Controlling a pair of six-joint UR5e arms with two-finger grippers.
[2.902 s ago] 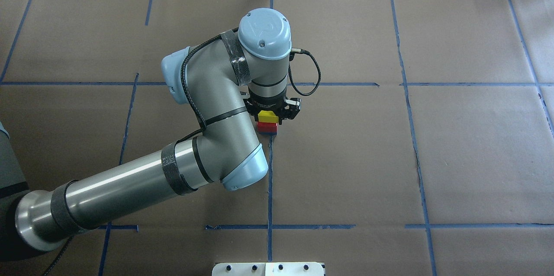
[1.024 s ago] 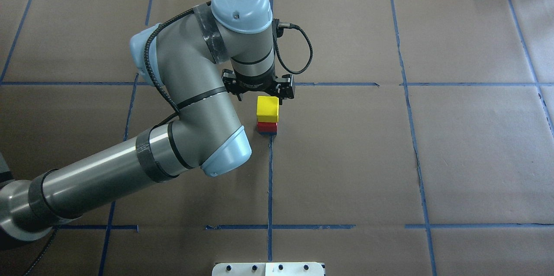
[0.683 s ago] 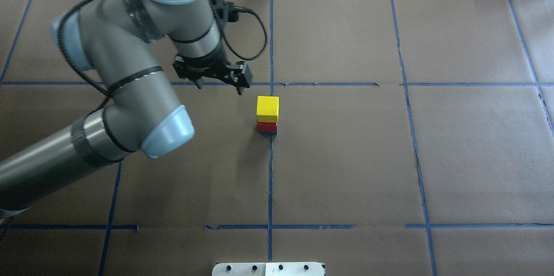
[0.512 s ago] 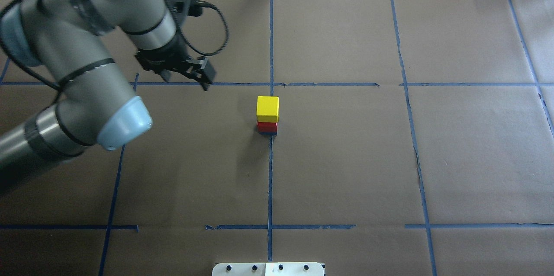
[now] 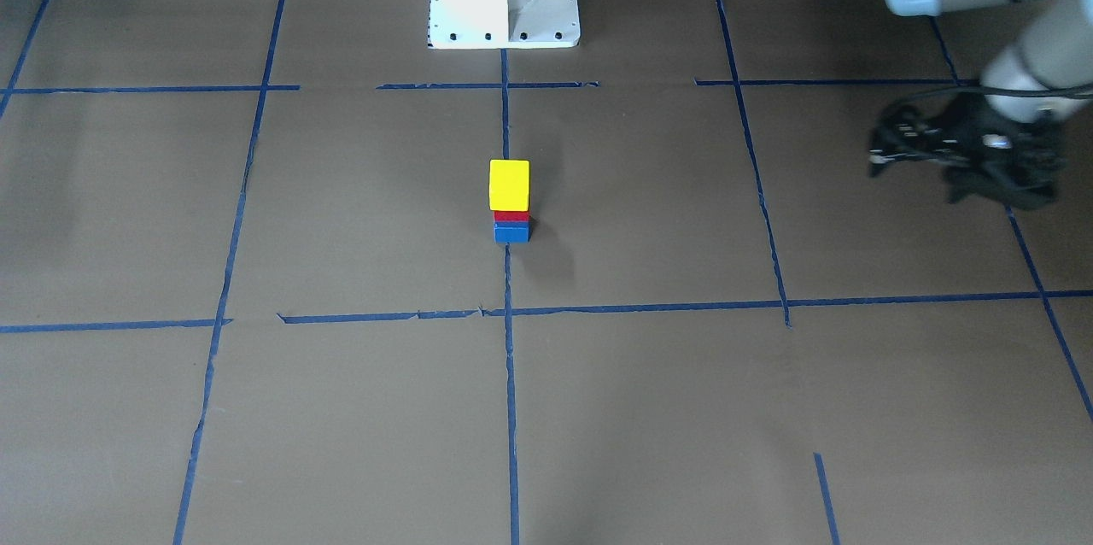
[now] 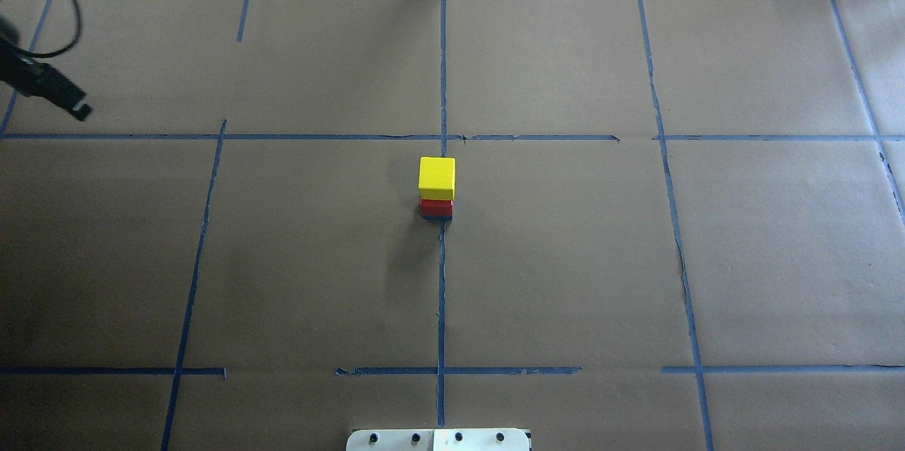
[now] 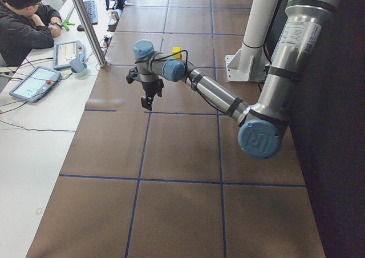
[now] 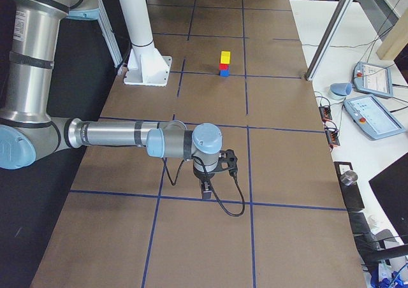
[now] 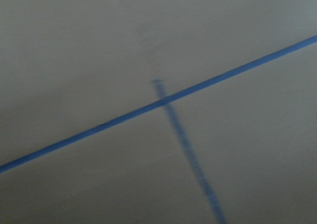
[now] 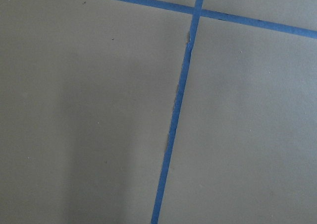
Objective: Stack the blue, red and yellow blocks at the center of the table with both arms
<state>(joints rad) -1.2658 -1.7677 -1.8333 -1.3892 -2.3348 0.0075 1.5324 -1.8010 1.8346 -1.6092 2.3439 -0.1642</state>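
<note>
The stack stands upright at the table point(image 5: 683, 400) centre, on a tape line point(image 5: 510, 374), its long axis vertical: blue block point(image 5: 511, 233) at the bottom, red block point(image 5: 511, 216) on it, yellow block point(image 5: 509, 184) on top. The left gripper point(image 5: 961, 161) hangs well apart and its jaws are wide open, holding nothing. The right gripper point(image 8: 206, 187) is also well apart and empty, but I cannot tell how its jaws stand.

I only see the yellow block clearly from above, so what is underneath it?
A red block sits directly under the yellow block, and a blue block lies under that, on the table. The faces where they touch are covered.
</note>
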